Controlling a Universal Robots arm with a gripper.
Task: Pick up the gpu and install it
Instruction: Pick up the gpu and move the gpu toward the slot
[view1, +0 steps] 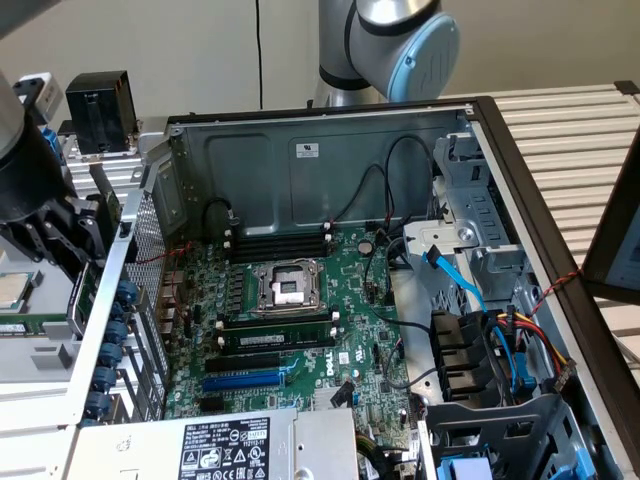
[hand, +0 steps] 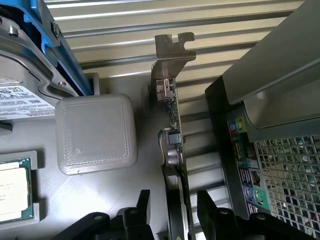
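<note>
Outside the big open computer case (view1: 300, 160), at the exterior view's left, the tool (hand: 174, 195) hangs over the table (hand: 115, 30). Its two fingers (hand: 142, 202) are apart, one on each side of the gpu card (hand: 172, 135). That card stands on its edge, its silver end plate (hand: 170, 50) farthest from the tool.

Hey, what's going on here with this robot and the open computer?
The robot arm's gripper is down over the graphics card, which stands on edge just outside the open computer case. The jaws are open, one on each side of the card, and not yet closed on it. The card has not been lifted. On the motherboard inside the case, the blue slot has nothing in it.
</note>
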